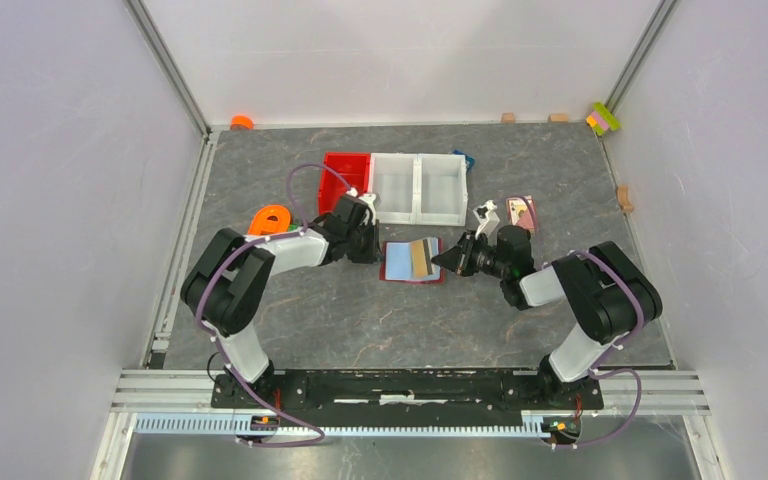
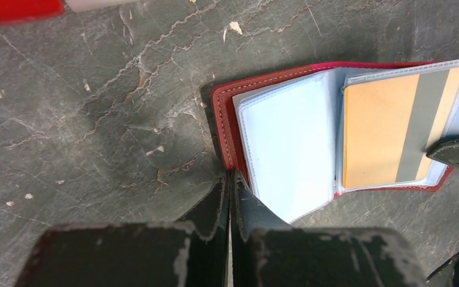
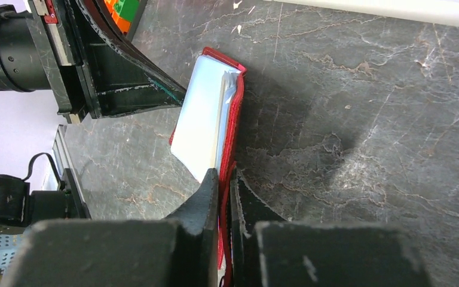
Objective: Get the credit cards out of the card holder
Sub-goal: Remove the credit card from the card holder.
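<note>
No cards out yet: tan-orange card sleeved in open card holder; right gripper pinches its edge, left gripper closed alongside.

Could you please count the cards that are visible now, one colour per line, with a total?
Tan-orange card, in the open card holder: 1
Pink-and-white patterned card, on the table: 1
Total: 2
</note>
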